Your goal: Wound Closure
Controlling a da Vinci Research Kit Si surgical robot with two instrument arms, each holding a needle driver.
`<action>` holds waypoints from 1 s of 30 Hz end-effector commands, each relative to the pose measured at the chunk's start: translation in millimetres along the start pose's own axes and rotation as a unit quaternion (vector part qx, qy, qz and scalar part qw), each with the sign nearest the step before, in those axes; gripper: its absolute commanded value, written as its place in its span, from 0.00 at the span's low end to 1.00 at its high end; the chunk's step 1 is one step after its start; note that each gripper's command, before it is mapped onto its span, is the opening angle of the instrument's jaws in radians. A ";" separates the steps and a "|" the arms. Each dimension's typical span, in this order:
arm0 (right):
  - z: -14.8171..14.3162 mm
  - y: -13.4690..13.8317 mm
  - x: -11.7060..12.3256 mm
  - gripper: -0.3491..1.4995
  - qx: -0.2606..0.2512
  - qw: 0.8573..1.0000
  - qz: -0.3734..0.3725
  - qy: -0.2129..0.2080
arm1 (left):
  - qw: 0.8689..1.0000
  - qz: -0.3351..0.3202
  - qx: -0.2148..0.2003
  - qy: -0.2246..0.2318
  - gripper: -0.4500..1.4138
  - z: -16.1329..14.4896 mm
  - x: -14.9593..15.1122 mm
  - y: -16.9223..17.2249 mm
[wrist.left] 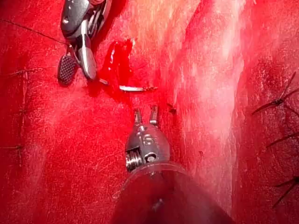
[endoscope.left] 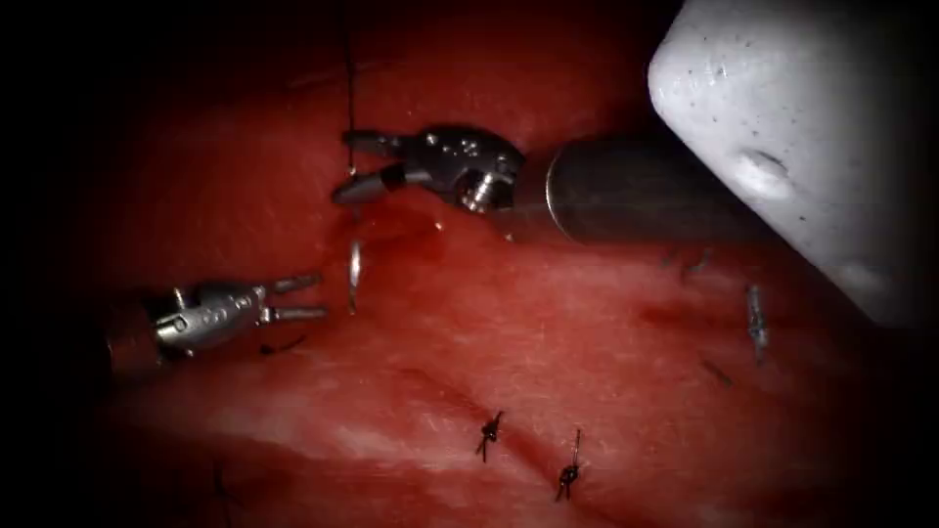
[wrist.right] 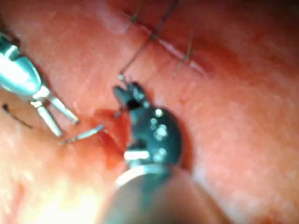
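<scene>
The curved needle (endoscope.left: 354, 276) sticks partly out of the tissue (endoscope.left: 548, 332), its upper end buried at a small pool of red fluid (endoscope.left: 391, 227). My left tool (endoscope.left: 296, 298) lies just left of the needle with its jaws open, holding nothing. My right tool (endoscope.left: 350, 163) hovers right above the needle, jaws open. The dark thread (endoscope.left: 349, 78) runs up from beside its upper jaw. In the left wrist view the needle (wrist.left: 136, 88) lies just beyond the left tool (wrist.left: 145, 115), and the right tool (wrist.left: 77, 70) is spread open. The right wrist view shows the right tool (wrist.right: 125, 92) meeting the thread (wrist.right: 140, 52).
Two knotted stitches (endoscope.left: 489, 430) (endoscope.left: 567, 474) close the cut lower down. Short cut thread ends lie on the tissue at the right (endoscope.left: 756, 323) and near the left tool (endoscope.left: 282, 346). The right tool's shaft (endoscope.left: 636, 191) crosses the upper right.
</scene>
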 end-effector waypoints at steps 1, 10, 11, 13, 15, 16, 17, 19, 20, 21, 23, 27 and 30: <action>0.6 -0.3 -0.6 0.00 0.000 1.000 0.003 0.002 | 1.000 0.000 -0.001 0.000 0.27 0.8 -0.3 0.2; 0.4 0.7 -1.6 0.00 -0.001 0.996 0.085 -0.041 | 1.000 0.015 0.000 0.001 0.26 0.8 -0.5 0.3; 0.5 0.4 -1.9 0.00 0.006 0.995 0.092 -0.044 | 1.000 0.021 0.000 0.001 0.26 0.8 -0.5 0.3; 0.5 0.0 -2.4 0.00 0.011 0.994 0.103 -0.047 | 0.999 0.033 0.001 0.005 0.26 0.9 -0.4 0.4; 0.4 -0.2 -2.7 0.00 0.015 0.993 0.105 -0.048 | 0.999 0.047 0.000 0.011 0.26 1.0 -0.4 0.5; 0.3 -0.1 -2.7 0.00 0.018 0.993 0.105 -0.048 | 0.998 0.059 0.000 0.015 0.26 1.1 -0.3 0.5; 0.2 0.0 -2.6 0.00 0.018 0.993 0.105 -0.045 | 0.997 0.076 0.002 0.022 0.27 1.2 -0.2 0.6; -0.2 0.5 -2.4 0.48 0.019 0.993 0.107 -0.038 | 0.994 0.105 0.004 0.034 0.30 1.5 0.0 0.8; -0.6 1.0 -2.1 0.71 0.018 0.993 0.110 -0.028 | 0.989 0.143 0.008 0.047 0.36 1.9 0.3 0.9; -1.3 1.4 -2.0 0.80 0.021 0.993 0.112 -0.017 | 0.981 0.184 0.015 0.058 0.40 2.3 0.5 1.1; -2.1 1.6 -1.9 0.80 0.020 0.993 0.113 -0.017 | 0.974 0.213 0.022 0.070 0.41 2.7 0.6 1.1; -3.4 1.7 -1.9 0.80 0.015 0.993 0.114 -0.018 | 0.961 0.256 0.032 0.094 0.41 3.5 0.8 0.9; -4.0 1.6 -2.1 0.78 0.011 0.993 0.114 -0.018 | 0.956 0.271 0.036 0.104 0.47 4.0 0.9 0.5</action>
